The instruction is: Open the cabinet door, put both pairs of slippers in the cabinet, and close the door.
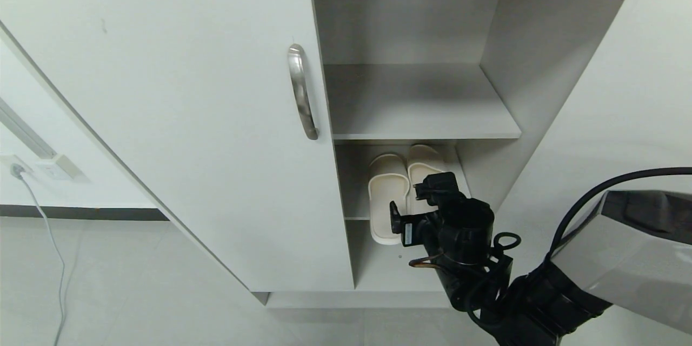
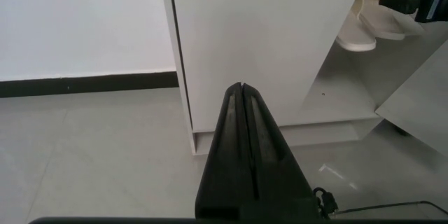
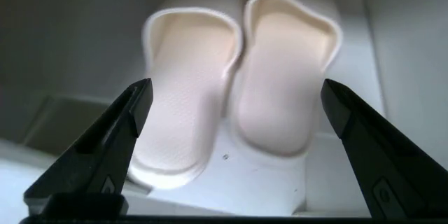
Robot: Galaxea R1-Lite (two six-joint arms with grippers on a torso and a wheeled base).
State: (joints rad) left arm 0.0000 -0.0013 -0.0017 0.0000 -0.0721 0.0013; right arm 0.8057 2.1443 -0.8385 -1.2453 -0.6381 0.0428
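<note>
Cream slippers (image 1: 390,194), judged light and pliant (best pinched at a side rim), are faced on the lower shelf (image 1: 351,189) by the right gripper (image 3: 236,92), spread wide and empty.

The room is bright, with even light from overhead, so the white cabinet door (image 1: 162,119) and the pale floor (image 1: 108,281) look flat and almost shadowless, and only a soft sheen runs down the metal handle (image 1: 301,92). Under the shelf, the lower compartment (image 1: 354,184) sits in grey shade, and the cream slippers (image 1: 389,194) are lit at the front and dimmer toward the back. In the head view, the cabinet's straight edges bow outward near the borders.
</note>
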